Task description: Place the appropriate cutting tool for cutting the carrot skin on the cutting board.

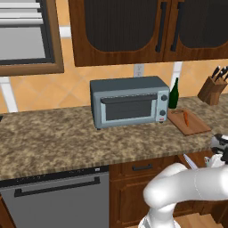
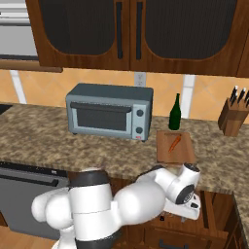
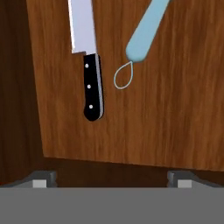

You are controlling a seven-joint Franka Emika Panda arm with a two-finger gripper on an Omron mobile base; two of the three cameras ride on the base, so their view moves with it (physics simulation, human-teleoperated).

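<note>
Approach step: gripper [image 3: 112,178], jaws apart & empty, hangs over drawer w/ knife [image 3: 89,61] left, peeler [image 3: 146,33] right; next, shift onto blue handle.

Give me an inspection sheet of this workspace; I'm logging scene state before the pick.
Surface: speckled stone counter; wooden drawer floor under the hand camera.
Job's things: peeler lies in the drawer, apart from the knife; carrot lies on the cutting board.
Clutter: toaster oven, green bottle, knife block.
Grippers: gripper open, above the drawer, holding nothing.
Cables: nothing seen.
Surroundings: dark wall cabinets, wall outlet, dishwasher.
</note>
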